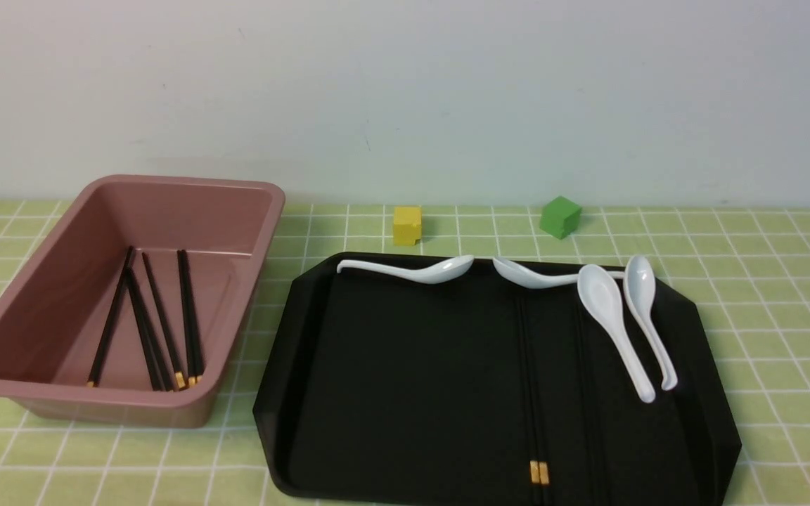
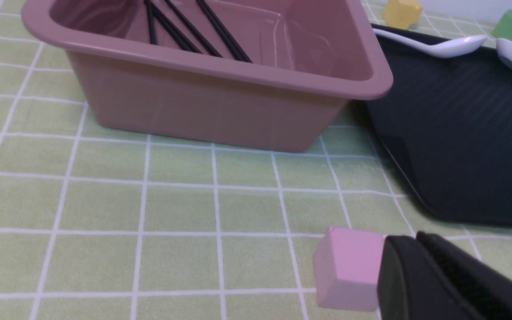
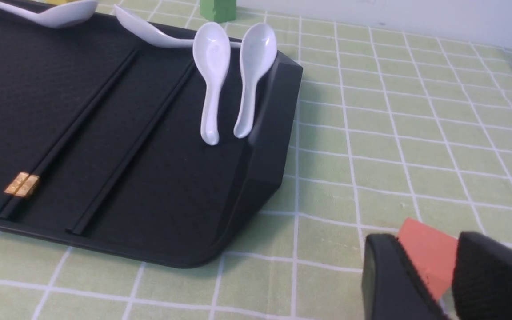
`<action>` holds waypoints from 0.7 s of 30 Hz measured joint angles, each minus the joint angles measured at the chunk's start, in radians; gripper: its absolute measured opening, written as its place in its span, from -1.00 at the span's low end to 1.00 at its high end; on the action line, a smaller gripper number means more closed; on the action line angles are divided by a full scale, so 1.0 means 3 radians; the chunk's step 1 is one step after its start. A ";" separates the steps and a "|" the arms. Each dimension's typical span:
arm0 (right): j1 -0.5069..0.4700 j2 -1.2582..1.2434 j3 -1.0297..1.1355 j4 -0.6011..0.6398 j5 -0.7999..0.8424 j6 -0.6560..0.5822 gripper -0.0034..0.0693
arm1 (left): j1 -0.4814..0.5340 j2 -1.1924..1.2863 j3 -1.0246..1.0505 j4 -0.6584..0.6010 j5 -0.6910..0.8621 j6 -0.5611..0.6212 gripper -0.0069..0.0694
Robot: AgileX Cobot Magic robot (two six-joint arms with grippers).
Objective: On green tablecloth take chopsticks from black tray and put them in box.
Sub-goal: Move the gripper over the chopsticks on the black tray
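Though on tray [image 3: 265, 146], chopsticks [image 3: 74, 129] beyond right claw [image 3: 431, 258].

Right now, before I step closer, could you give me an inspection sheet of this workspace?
Surface: green tablecloth, white grid.
Job's things: several chopsticks in the box; gold-tipped pair and further stick on the black tray.
Clutter: four white spoons on tray; yellow cube, green cube, pink cube, orange cube on cloth.
Grippers: left gripper looks shut, beside pink cube; right gripper open, orange cube beyond its fingers.
Cables: nothing seen.
Surroundings: plain pale wall.
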 joint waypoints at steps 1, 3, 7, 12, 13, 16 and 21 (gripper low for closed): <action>0.0000 0.0000 0.0000 -0.0004 -0.0012 0.0014 -0.25 | 0.0000 0.0000 0.0000 0.0000 0.0000 0.0000 -0.74; 0.0000 0.0000 0.0008 0.0142 -0.0072 0.0177 -0.25 | 0.0000 0.0000 0.0000 0.0000 0.0000 0.0000 -0.74; 0.0000 0.0000 0.0014 0.0807 -0.0153 0.0816 -0.25 | 0.0000 0.0000 0.0000 0.0000 0.0000 0.0000 -0.74; 0.0000 0.0000 0.0017 0.1757 -0.0178 0.1586 -0.25 | 0.0000 0.0000 0.0000 0.0000 0.0000 0.0000 -0.74; 0.0000 0.0000 0.0017 0.1810 -0.0178 0.1605 -0.25 | 0.0000 0.0000 0.0000 0.0000 0.0000 0.0000 -0.74; 0.0000 0.0000 0.0018 0.1942 -0.0292 0.1617 -0.25 | 0.0000 0.0000 0.0000 0.0000 0.0000 0.0000 -0.74; 0.0000 0.0040 -0.0226 0.1784 -0.0653 0.1221 -0.25 | 0.0000 0.0000 0.0000 0.0000 0.0000 0.0000 -0.74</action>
